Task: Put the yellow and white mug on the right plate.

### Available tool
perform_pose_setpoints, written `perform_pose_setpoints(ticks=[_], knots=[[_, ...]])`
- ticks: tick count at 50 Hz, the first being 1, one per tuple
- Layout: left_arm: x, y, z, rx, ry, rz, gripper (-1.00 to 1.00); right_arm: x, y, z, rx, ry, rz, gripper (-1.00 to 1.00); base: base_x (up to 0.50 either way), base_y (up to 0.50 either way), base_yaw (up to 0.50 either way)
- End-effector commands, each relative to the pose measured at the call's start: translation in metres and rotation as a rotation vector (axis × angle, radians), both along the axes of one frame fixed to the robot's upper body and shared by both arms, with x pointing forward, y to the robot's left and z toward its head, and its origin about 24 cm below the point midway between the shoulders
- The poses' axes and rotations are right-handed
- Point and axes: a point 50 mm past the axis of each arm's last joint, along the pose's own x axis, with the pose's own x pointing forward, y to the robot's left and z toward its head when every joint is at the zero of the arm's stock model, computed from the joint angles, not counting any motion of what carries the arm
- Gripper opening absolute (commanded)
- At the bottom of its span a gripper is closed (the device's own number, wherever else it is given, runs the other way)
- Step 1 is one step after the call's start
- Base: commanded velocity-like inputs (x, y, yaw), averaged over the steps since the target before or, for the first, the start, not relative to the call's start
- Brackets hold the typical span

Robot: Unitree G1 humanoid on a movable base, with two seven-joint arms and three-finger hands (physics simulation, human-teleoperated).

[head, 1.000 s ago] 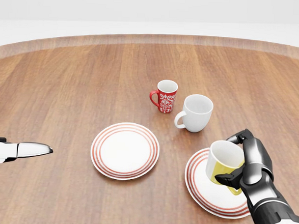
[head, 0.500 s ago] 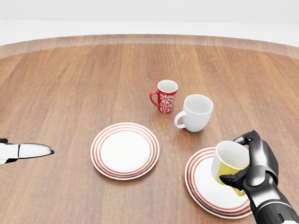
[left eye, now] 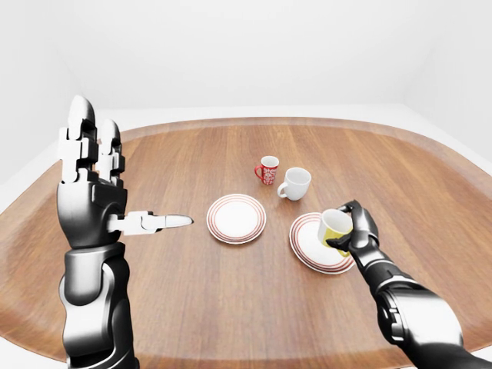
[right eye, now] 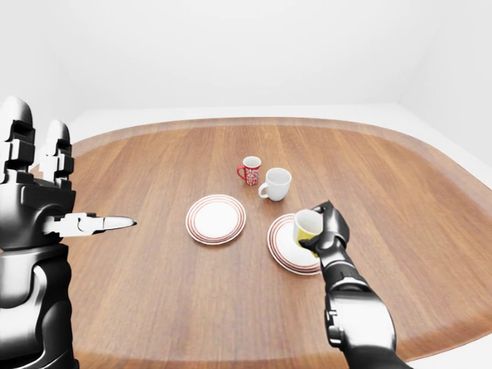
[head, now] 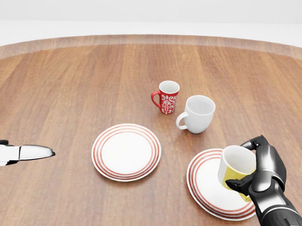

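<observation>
Over the right side of the right plate (head: 204, 187), near you on the table (head: 67, 90), the yellow and white mug (head: 236, 165) is held in the air, a little tilted, with its open mouth turned up and to the left. It does not look to rest on the plate yet; whether its bottom touches I cannot tell, because the fingers cover it.

You should treat this mug as a stiff, glazed thing, rather light, smooth and probably slippery, and it may chip if it drops on the plate. A hold around the body is the safest one, and this is the hold you have now. The handle I cannot see.

Your right hand (head: 263, 171) is clamped on the mug: the fingers (head: 254, 143) go around the far right side and the thumb presses the yellow wall from the near side. Lower it gently and straighten it before you let go.

Your left hand (left eye: 92, 184) is raised at the left, well apart from everything, the fingers straight up and spread from the thumb, holding nothing.

Farther away stand the white mug (head: 198, 113) and the red mug (head: 167, 96), and the left plate (head: 126, 152) lies bare.
</observation>
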Motion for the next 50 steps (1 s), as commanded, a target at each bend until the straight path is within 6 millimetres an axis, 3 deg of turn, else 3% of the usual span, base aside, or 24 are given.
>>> perform_pose_setpoints(ticks=[1,43,44,50], knots=[[0.0008,-0.0004,-0.0017,0.0,0.008,-0.001,1.0,-0.0017,0.0,-0.0013,-0.042,0.002,0.003,-1.0,0.0,0.0,0.0],[0.0019,-0.0002,-0.0034,0.0,0.017,-0.002,1.0,-0.0025,0.0051,-0.0043,-0.039,-0.002,-0.004,-1.0,0.0,0.0,0.0],[0.0019,-0.0002,-0.0036,0.0,0.018,-0.002,1.0,-0.0024,0.0054,-0.0036,-0.073,-0.004,0.004,1.0,0.0,0.0,0.0],[0.0019,-0.0001,-0.0034,0.0,0.017,-0.001,1.0,-0.0027,0.0054,-0.004,-0.074,-0.001,0.007,1.0,0.0,0.0,0.0]])
